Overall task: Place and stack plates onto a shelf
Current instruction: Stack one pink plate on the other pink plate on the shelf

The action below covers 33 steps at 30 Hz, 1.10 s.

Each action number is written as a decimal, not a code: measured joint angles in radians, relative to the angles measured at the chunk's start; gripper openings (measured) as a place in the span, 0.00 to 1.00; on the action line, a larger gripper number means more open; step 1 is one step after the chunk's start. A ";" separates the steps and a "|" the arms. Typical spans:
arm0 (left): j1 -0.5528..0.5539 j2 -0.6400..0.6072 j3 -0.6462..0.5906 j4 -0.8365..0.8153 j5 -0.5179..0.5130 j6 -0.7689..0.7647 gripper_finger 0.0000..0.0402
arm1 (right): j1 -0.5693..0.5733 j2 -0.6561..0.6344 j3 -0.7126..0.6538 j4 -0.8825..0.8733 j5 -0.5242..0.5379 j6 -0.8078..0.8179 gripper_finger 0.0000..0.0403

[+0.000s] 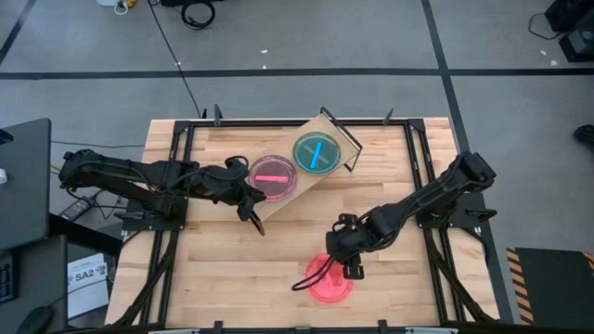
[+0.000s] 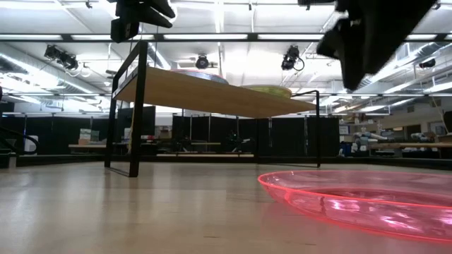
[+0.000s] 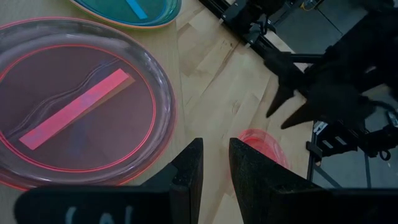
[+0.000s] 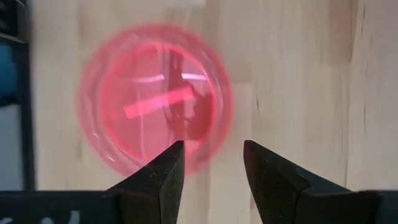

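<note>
**Two plate stacks on the shelf, one pink plate on the table**

High view: the shelf (image 1: 306,167) sits turned at an angle toward the far middle of the table (image 1: 232,269). On it, side by side, a pink plate (image 1: 272,177) and a blue-topped stack (image 1: 316,152). Left gripper (image 1: 252,215) is at the shelf's near-left corner, beside the pink plate. Right gripper (image 1: 353,264) is over the near middle of the table, just above a lone pink plate (image 1: 331,283) lying flat near the front edge.

Low view: the lone pink plate (image 2: 367,201) is close on the tabletop. The shelf (image 2: 212,95) stands behind on black wire legs, plate edges just showing on its top. Dark arm parts hang in from above; which is which cannot be told here.

Left wrist view: left gripper (image 3: 214,165) fingers narrowly parted, nothing between them. The pink plate (image 3: 81,109) on the shelf lies just beyond the fingertips; the blue-topped stack (image 3: 134,12) past it.

Right wrist view: right gripper (image 4: 211,165) fingers spread apart, empty, above the table with the lone pink plate (image 4: 155,99) just beyond the tips.
</note>
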 joint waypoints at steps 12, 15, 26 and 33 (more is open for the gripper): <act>0.000 0.000 0.000 -0.002 0.000 0.001 0.21 | -0.112 -0.104 -0.233 0.106 -0.029 0.030 0.43; 0.000 0.000 0.000 -0.003 0.000 0.001 0.21 | -0.131 -0.158 -0.360 0.309 -0.100 0.102 0.43; 0.000 0.000 0.000 -0.003 0.000 0.002 0.21 | -0.075 -0.199 -0.634 0.750 -0.122 0.223 0.43; 0.000 0.000 0.000 -0.003 0.000 0.002 0.21 | -0.022 -0.199 -0.670 0.843 -0.057 0.255 0.43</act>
